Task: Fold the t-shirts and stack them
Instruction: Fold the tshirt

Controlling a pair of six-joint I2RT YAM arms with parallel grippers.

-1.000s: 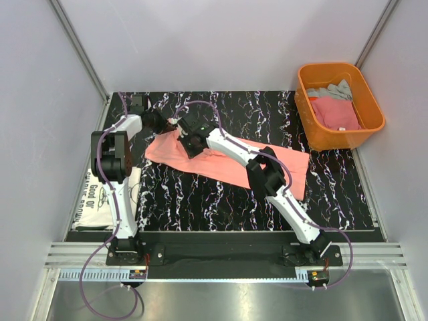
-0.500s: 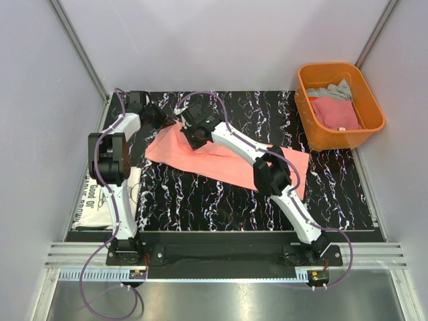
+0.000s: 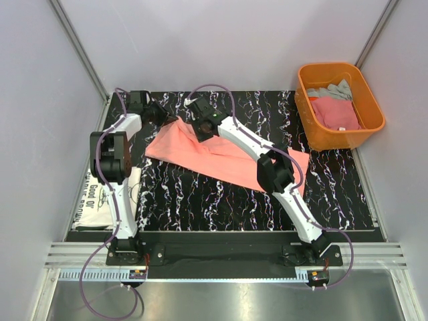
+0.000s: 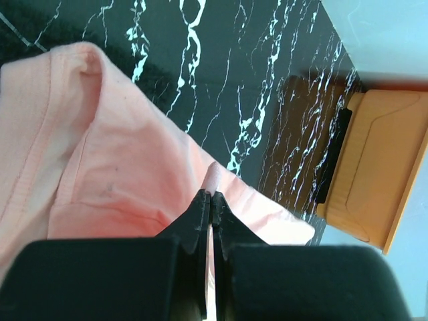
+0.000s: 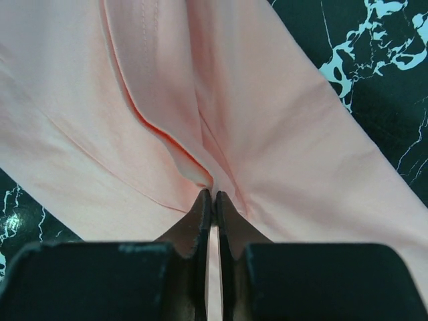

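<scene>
Marbled table (image 3: 200, 200); wrist-only: left end effector (image 4: 211, 195), right end effector (image 5: 212, 195) tight on pink t-shirt (image 5: 301, 167), perhaps seams.

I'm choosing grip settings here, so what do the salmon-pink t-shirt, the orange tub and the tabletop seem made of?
The salmon-pink t-shirt looks like soft, matte knit cloth, probably cotton; it creases and shows stitched hems. The orange tub looks like rigid, smooth plastic with a moulded rim. The tabletop is hard and smooth, black with white veins; marble or printed laminate, I cannot tell.
</scene>
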